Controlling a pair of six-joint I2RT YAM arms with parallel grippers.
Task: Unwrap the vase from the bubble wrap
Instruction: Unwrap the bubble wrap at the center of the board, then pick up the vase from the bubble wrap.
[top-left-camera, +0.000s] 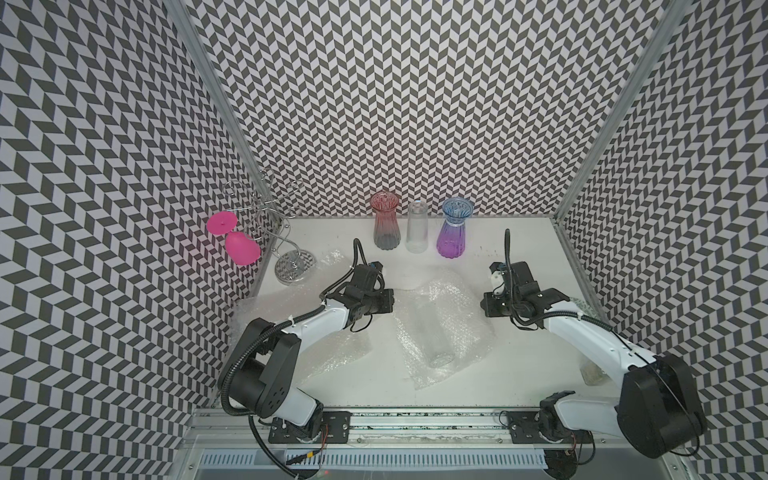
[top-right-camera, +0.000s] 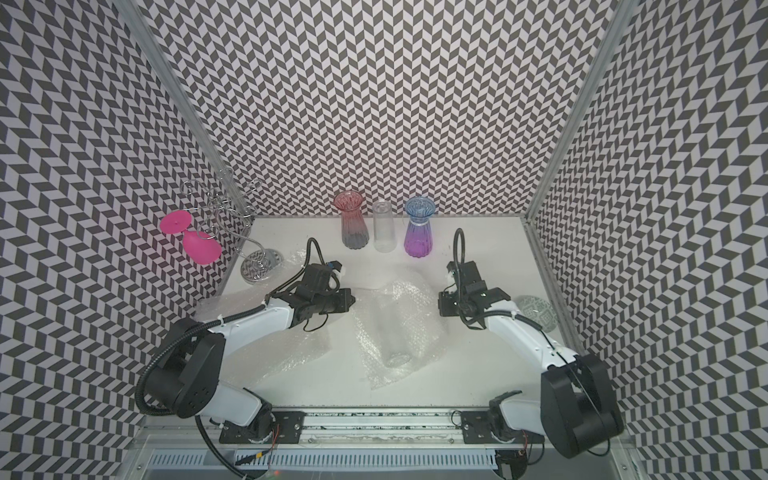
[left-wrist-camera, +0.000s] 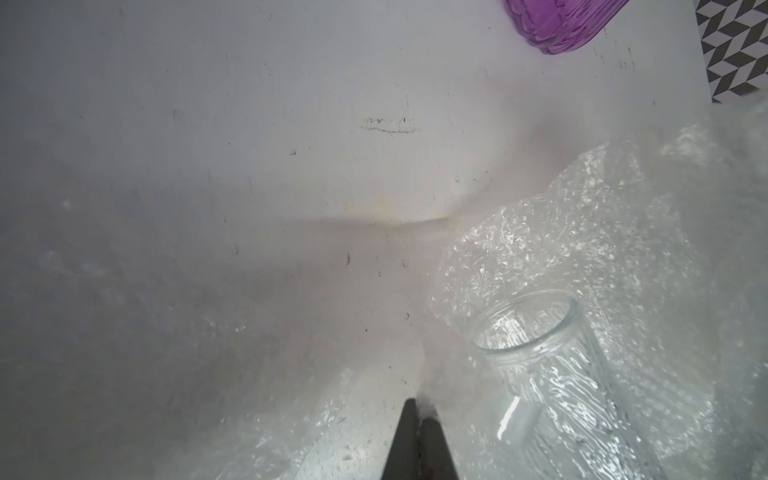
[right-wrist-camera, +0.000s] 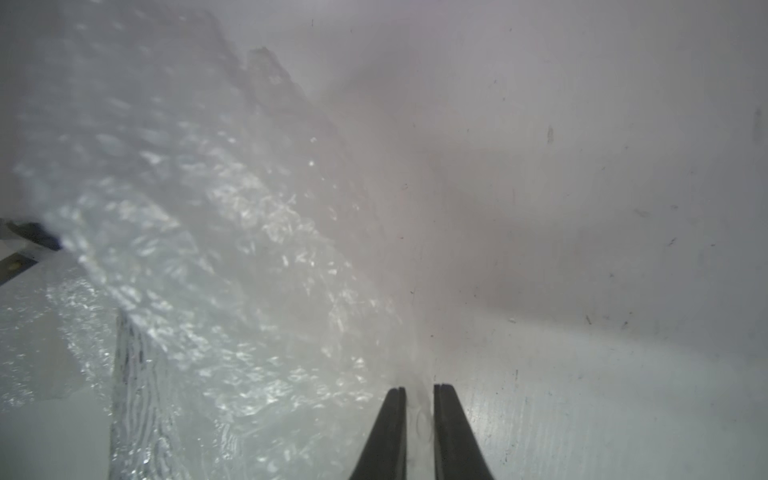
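Toward the near edge of the white table, a second sheet of bubble plastic lies flat under the left arm. Just right of it, mid-table, the bubble wrap lies spread and crumpled, with the clear vase on its side in its fold. The left wrist view shows the vase's open mouth bare, with wrap beneath and beside it. Beyond the vase the sheet humps up between the two claws. The left claw sits at the wrap's left edge, its fingers pressed together on a thin edge of the sheet. The right claw sits at the right edge, its fingers a slit apart with a strip of the wrap pinched between them. Along the far wall a red vase, a tall clear glass and a blue-and-purple vase stand upright side by side. In the far left corner a wire rack holds a pink goblet hanging foot-up.
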